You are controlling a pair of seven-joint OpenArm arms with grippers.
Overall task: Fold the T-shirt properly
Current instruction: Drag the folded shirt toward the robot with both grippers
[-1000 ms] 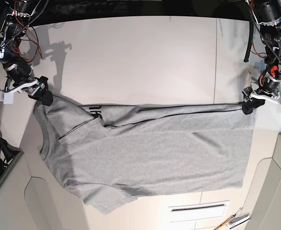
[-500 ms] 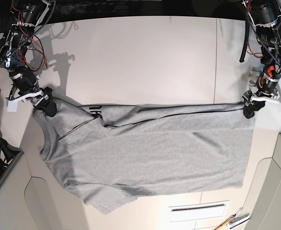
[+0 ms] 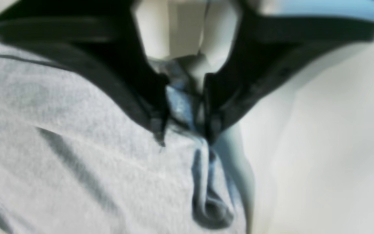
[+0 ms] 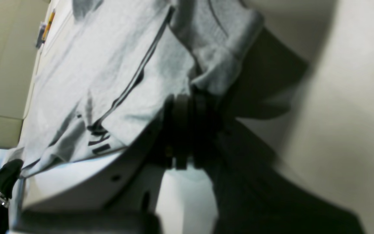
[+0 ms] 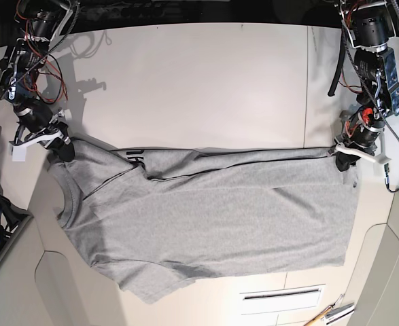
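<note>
We see the right pincer (image 5: 62,151) clenched on the shoulder corner of the T-shirt (image 5: 213,210), which lies spread across the desk (image 5: 199,81); the left pincer (image 5: 343,157) nips the hem corner, likely keeping the top edge taut for a fold; some tools (image 5: 328,314) sit clear at the near edge.

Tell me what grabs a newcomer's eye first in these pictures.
The big grey T-shirt sprawls across the white table, folded lengthwise, with a bit of black lettering peeking at the fold. The right gripper pinches its corner near the collar at the base view's left, while the left gripper pinches the hem corner at the right, stretching the top edge straight.
</note>
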